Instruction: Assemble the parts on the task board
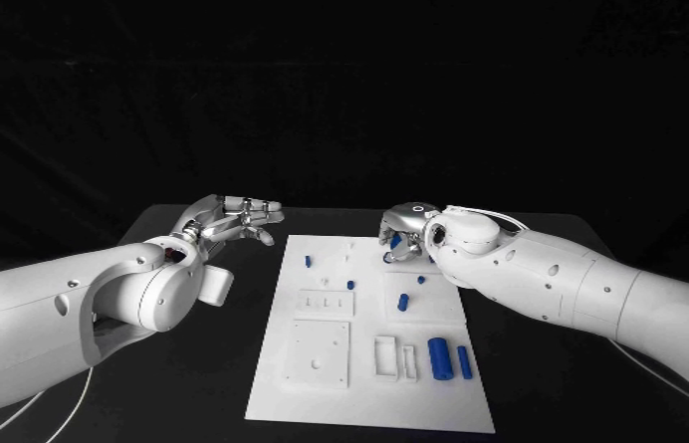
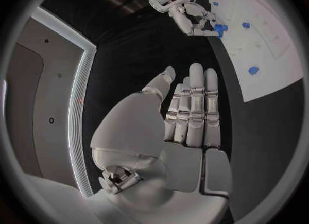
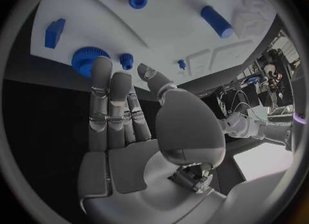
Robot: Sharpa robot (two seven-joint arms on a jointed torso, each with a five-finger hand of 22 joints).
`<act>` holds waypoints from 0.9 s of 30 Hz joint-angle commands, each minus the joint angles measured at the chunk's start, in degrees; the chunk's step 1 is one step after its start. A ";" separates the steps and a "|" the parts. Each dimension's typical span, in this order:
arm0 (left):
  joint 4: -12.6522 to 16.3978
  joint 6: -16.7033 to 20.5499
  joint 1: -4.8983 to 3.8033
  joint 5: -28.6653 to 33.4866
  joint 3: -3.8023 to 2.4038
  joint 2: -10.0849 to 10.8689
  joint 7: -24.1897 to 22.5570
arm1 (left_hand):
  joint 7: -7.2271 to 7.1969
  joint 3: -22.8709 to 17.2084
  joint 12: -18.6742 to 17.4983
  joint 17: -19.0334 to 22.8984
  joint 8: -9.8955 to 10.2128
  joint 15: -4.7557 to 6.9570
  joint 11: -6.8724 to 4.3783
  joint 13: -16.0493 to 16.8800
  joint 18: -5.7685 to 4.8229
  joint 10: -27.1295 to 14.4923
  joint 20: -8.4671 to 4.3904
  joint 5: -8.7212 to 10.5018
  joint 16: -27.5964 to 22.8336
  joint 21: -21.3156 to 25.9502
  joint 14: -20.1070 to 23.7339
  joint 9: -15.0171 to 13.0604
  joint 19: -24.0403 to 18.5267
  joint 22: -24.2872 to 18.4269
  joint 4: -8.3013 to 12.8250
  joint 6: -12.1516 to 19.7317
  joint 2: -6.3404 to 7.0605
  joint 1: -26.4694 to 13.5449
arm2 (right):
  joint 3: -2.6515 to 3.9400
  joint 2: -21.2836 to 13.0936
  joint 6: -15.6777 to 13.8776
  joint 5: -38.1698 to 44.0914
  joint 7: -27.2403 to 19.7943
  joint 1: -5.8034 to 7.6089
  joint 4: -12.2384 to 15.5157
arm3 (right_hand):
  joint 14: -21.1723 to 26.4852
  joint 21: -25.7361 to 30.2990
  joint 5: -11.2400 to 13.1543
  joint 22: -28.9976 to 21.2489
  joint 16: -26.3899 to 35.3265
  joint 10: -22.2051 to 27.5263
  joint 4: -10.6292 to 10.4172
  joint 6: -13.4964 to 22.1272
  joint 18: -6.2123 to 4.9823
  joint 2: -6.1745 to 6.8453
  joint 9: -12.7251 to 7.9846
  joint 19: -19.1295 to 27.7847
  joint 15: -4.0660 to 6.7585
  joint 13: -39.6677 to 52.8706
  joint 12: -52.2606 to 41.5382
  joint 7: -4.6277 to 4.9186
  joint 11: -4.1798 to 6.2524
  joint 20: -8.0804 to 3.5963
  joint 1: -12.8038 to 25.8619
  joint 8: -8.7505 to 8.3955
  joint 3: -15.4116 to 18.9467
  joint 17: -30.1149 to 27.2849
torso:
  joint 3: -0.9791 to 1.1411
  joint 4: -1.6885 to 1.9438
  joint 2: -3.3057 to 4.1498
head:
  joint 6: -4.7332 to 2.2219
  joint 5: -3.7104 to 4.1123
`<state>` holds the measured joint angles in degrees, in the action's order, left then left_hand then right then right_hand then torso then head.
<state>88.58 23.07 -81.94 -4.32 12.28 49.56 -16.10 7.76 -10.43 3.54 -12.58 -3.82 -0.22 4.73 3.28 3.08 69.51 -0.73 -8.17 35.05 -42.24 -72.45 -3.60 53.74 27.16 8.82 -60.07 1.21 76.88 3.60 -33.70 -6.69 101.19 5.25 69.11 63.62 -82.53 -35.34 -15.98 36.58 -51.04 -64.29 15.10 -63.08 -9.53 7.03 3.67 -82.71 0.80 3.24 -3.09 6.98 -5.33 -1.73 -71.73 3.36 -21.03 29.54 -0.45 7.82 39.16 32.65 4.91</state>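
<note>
head view: assembly barely begun

right hand [image 1: 402, 236] hovers over the task board [image 1: 366, 403] far edge, fingers apart near a blue gear [image 3: 87, 59], holding nothing. left hand [image 1: 237, 219] waits beside the board, empty. loose blue cylinders [image 1: 448, 358] remain unplaced.

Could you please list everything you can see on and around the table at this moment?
Table: one, black, under everything.
Task board: one, white plate, middle of the table.
Cylinders: two, blue, lying side by side at the board's near right.
Small parts: several, blue, scattered over the board's middle and far end.
Gear-like parts: two, blue, by the right hand's fingertips at the board's far end.
Left hand: one, silver, fingers apart, holding nothing, left of the board.
Right hand: one, silver, over the board's far end; contact with the parts unclear.
</note>
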 commanded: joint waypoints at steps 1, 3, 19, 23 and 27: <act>0.03 -0.98 -0.17 -0.33 -0.07 0.01 -0.07 | -0.07 0.24 -0.17 0.30 0.05 -0.15 0.15 0.05 1.00 -0.48 0.09 -0.22 0.36 -0.11 0.43 -0.02 -0.03 -0.28 0.08 0.42 0.05 -0.41 | -0.01 0.00 2.19 1.19 0.29 -0.20 -0.01 | 0.30 0.27 0.12 0.30 -0.31 0.37 0.29 0.36 -0.57 0.17 0.05 -0.27 -0.28 0.06 -0.18 0.18 -0.04 0.02 -0.33 0.19 -0.20 -0.09 | -0.08 0.06 0.27 | -0.09 0.01; 0.03 -0.99 -0.17 -0.34 -0.07 0.01 -0.07 | -0.07 0.24 -0.17 0.30 0.05 -0.15 0.15 0.05 1.00 -0.48 0.09 -0.22 0.36 -0.11 0.43 -0.02 -0.03 -0.28 0.08 0.42 0.05 -0.41 | -0.01 0.05 2.13 1.20 0.25 -0.29 -0.03 | 0.34 0.89 0.12 1.34 -0.37 0.28 0.35 0.25 -0.52 0.21 0.05 -0.43 -0.28 0.06 -0.19 0.18 -0.02 0.00 -0.18 0.18 -0.84 -0.14 | -0.10 0.12 0.35 | -0.04 0.03; -0.10 -1.17 -0.18 -0.34 -0.07 0.07 0.11 | -0.06 0.30 -0.16 0.52 0.05 -0.16 0.18 0.05 1.00 -0.59 0.11 -0.21 0.50 -0.06 0.45 -0.02 0.04 -0.45 0.00 0.46 0.03 -0.43 | -0.02 0.10 2.77 1.85 0.56 -0.77 -0.51 | 0.39 1.56 2.72 5.10 -0.86 -1.98 0.47 -1.11 -0.42 0.41 0.10 -0.50 -0.05 0.06 -0.19 -0.01 0.43 -0.24 0.15 0.22 -8.64 0.04 | -0.06 0.40 1.03 | -0.10 0.36; -0.15 -1.22 -0.18 -0.34 -0.07 0.09 0.15 | -0.04 0.36 -0.16 0.64 0.05 -0.18 0.22 0.06 1.00 -0.72 0.12 -0.21 0.60 -0.03 0.44 -0.02 0.09 -0.57 -0.11 0.47 0.02 -0.48 | -0.02 0.06 2.60 2.13 0.70 -0.80 -0.52 | 0.40 1.42 4.40 5.82 -0.91 -2.84 0.54 -1.57 -0.38 -0.03 0.13 -0.41 0.03 0.07 -0.18 -0.06 0.59 -0.32 -0.42 0.22 -10.70 0.09 | -0.11 0.52 1.05 | -0.10 0.46; -0.16 -1.25 -0.18 -0.35 -0.07 0.13 0.20 | -0.04 0.36 -0.16 0.64 0.05 -0.18 0.22 0.06 1.00 -0.72 0.12 -0.21 0.60 -0.03 0.44 -0.02 0.09 -0.57 -0.11 0.47 0.02 -0.48 | -0.02 0.07 2.36 2.40 0.80 -0.82 -0.56 | 0.40 1.02 5.78 6.89 -0.94 -3.86 0.23 -2.40 -0.25 -0.25 0.16 -0.29 0.17 0.09 -0.19 -0.27 0.87 -0.46 -0.53 0.24 -12.62 0.15 | -0.14 0.58 1.16 | -0.15 0.45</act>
<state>88.36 22.73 -81.95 -4.45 12.28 49.67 -15.77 7.76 -10.43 3.54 -11.98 -3.82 -0.42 4.93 3.27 3.09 69.31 -0.73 -8.16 35.45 -42.24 -72.26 -3.59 53.74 26.64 8.82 -60.07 1.21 76.89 3.60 -33.64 -4.93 102.30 5.71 68.33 63.08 -82.34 -33.96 -10.35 43.33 -51.80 -67.88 15.36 -65.05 -9.22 6.86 3.79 -82.91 0.64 3.23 -3.08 6.68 -4.41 -1.93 -71.91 3.36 -33.42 29.61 -0.55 8.32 40.20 32.55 5.35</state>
